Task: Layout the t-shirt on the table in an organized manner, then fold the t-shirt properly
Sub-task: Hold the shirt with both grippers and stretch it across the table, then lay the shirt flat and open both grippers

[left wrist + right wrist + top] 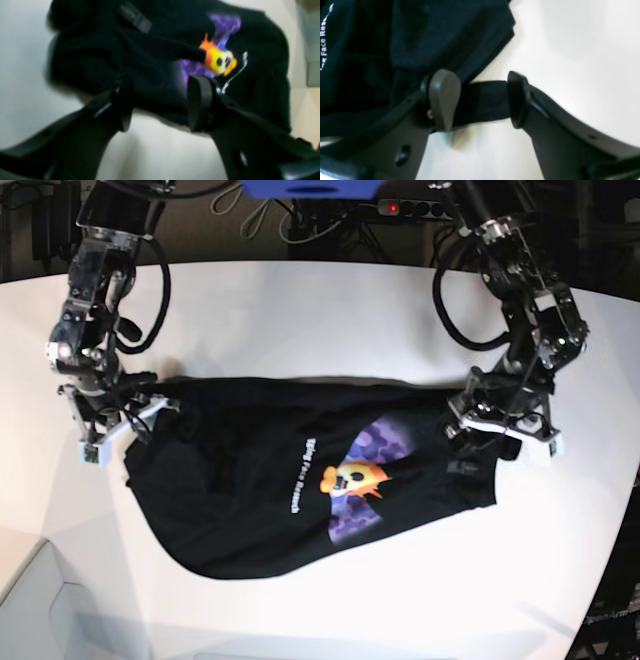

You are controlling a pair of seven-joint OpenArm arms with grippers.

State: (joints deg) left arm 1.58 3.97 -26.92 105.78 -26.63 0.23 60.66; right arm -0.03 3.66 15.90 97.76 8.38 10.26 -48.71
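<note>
The black t-shirt (250, 490) lies spread across the middle of the white table (300, 320), its purple and orange graphic (355, 480) facing up. My left gripper (495, 430) is at the shirt's right end. In the left wrist view the left gripper (161, 105) stands open over the t-shirt (150, 50), near the graphic (220, 60) and a small dark tag (136, 17). My right gripper (105, 435) is at the shirt's left end. Seen from the right wrist, the right gripper (480, 100) has its jaws wide apart, and a strip of the t-shirt (432, 32) lies between the fingers.
Cables and a power strip (400, 205) run along the back behind the table. The table's curved edge passes through the lower left corner, with a grey surface (40, 610) beyond it. White tabletop (570, 50) shows beside the right gripper.
</note>
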